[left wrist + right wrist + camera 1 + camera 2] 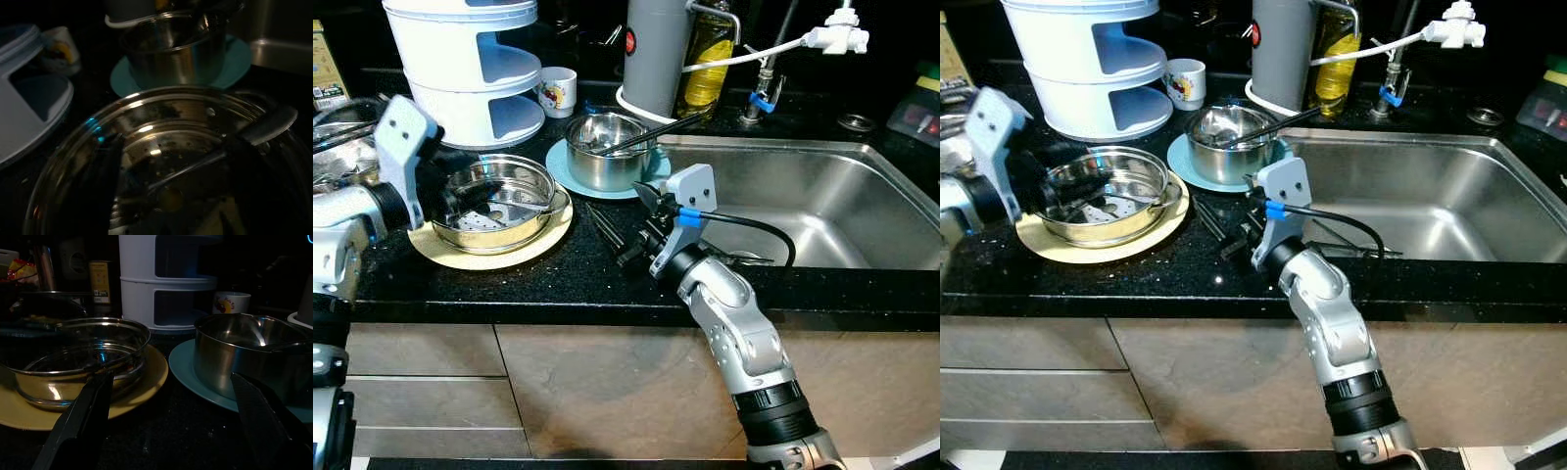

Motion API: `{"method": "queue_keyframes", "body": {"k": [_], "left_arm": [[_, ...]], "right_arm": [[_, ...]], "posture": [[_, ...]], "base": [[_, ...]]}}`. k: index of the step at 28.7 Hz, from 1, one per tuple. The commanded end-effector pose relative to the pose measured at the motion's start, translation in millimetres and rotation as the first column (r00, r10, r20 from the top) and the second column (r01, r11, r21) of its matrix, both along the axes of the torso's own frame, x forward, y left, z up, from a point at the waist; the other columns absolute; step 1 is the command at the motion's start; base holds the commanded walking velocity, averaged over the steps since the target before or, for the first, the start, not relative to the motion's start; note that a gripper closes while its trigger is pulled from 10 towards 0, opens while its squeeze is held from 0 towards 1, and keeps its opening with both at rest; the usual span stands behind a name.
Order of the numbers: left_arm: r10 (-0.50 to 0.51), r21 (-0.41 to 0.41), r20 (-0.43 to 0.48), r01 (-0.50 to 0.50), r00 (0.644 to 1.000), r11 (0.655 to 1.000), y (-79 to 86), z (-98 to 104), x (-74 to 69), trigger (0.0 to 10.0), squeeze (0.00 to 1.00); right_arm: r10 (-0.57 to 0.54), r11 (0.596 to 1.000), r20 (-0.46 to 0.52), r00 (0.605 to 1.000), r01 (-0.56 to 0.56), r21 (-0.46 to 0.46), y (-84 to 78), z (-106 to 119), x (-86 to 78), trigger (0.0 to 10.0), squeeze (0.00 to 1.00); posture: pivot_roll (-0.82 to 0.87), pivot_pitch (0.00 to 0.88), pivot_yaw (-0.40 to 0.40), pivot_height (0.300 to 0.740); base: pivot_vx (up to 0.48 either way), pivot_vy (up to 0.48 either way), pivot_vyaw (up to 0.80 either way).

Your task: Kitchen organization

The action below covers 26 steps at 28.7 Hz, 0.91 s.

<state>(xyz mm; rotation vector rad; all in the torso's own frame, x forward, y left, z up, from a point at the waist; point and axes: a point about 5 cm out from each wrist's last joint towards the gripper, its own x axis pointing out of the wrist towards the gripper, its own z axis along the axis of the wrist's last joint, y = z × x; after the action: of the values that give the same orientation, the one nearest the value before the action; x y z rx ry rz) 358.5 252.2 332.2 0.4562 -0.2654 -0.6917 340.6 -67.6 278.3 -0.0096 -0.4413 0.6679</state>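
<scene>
Right arm: bent up from below the surface (509, 284) edge, wrist raised. The right hand (641, 230) hovers low over the black surface, fingers spread wide and holding nothing, aimed toward the steamer bowl (499, 201) and the steel pot (605, 149).

Left arm: reaches in from the left. The left hand (171, 161) sits at the steamer bowl, fingers parted, one finger (105, 176) inside the rim; contact with the rim cannot be confirmed.

The steamer bowl stands upright on a yellow plate (494, 253). The steel pot stands upright on a teal plate (563, 166) beside the sink (803, 196); a dark utensil (651, 129) lies in it, long axis slanting toward the sink's back edge.
</scene>
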Motion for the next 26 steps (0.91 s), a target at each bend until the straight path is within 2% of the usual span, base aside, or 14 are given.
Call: {"method": "queue_keyframes", "body": {"k": [1, 9, 10, 11, 13, 16, 17, 20, 22, 26], "left_arm": [[-0.016, 0.059, -0.074, 0.02, 0.997, 0.998, -3.1, -15.6, 7.2, 10.0, 1.0], [-0.017, 0.1, -0.073, 0.024, 0.997, 0.995, -5.6, -12.6, 15.4, 10.0, 1.0], [-0.017, 0.104, -0.069, 0.024, 0.997, 0.994, -5.7, -10.6, 16.3, 10.0, 0.55], [-0.017, 0.104, -0.069, 0.024, 0.997, 0.994, -5.7, -10.6, 16.3, 10.0, 0.55], [-0.027, 0.102, -0.071, 0.034, 0.997, 0.994, -5.4, -2.5, 17.9, 10.0, 0.09], [-0.031, 0.109, -0.074, 0.039, 0.997, 0.993, -5.3, 0.2, 18.3, 10.0, 0.07], [-0.039, 0.111, -0.083, 0.048, 0.996, 0.993, -5.7, 4.3, 18.7, 10.0, 0.0], [-0.051, 0.112, -0.083, 0.06, 0.995, 0.992, -7.3, 12.6, 19.6, 10.0, 0.0], [-0.08, 0.07, -0.083, 0.086, 0.993, 0.994, -11.1, 23.5, 20.6, 10.0, 0.0], [-0.094, 0.05, -0.083, 0.099, 0.992, 0.994, -13.1, 28.2, 20.7, 10.0, 0.0]], "right_arm": [[0.004, 1.0, -0.013, 1.0, -0.004, 0.0, -1.0, -2.8, -0.5, 10.0, 0.0], [-0.004, 1.0, -0.013, 1.0, 0.004, -0.001, -3.5, -2.7, -0.8, 10.0, 0.0], [-0.005, 1.0, -0.013, 1.0, 0.005, -0.001, -3.8, -2.6, -0.8, 10.0, 0.0], [-0.005, 1.0, -0.013, 1.0, 0.005, -0.001, -3.8, -2.6, -0.8, 10.0, 0.0], [-0.007, 1.0, -0.014, 1.0, 0.007, 0.0, -4.4, -2.4, -0.3, 10.0, 0.0], [-0.007, 1.0, -0.015, 1.0, 0.007, 0.001, -4.5, -2.3, -0.1, 10.0, 0.0], [-0.006, 1.0, -0.015, 1.0, 0.006, 0.001, -4.8, -2.2, 0.1, 10.0, 0.0], [-0.006, 1.0, -0.017, 1.0, 0.006, 0.002, -5.1, -2.3, 0.6, 10.0, 0.0], [-0.006, 1.0, -0.017, 1.0, 0.006, 0.004, -5.0, -2.3, 0.6, 10.0, 0.0], [-0.008, 1.0, -0.017, 1.0, 0.008, 0.006, -5.4, -2.4, 0.2, 10.0, 0.0]], "posture": [[0.07, 0.2, -0.04, 0.74], [0.07, 0.207, -0.038, 0.74], [0.07, 0.207, -0.038, 0.74], [0.07, 0.207, -0.038, 0.74], [0.07, 0.209, -0.04, 0.74], [0.07, 0.209, -0.04, 0.74], [0.07, 0.21, -0.042, 0.74], [0.07, 0.209, -0.043, 0.74], [0.07, 0.209, -0.04, 0.74], [0.07, 0.208, -0.035, 0.74]], "base": [[0.0, 0.0, 0.0], [0.0, 0.0, 0.0], [0.0, 0.0, 0.0], [0.0, 0.0, 0.0], [0.0, 0.0, 0.0], [0.0, 0.0, 0.0], [0.0, 0.0, 0.0], [0.0, 0.0, 0.0], [0.0, 0.0, 0.0], [0.0, 0.0, 0.0]]}}
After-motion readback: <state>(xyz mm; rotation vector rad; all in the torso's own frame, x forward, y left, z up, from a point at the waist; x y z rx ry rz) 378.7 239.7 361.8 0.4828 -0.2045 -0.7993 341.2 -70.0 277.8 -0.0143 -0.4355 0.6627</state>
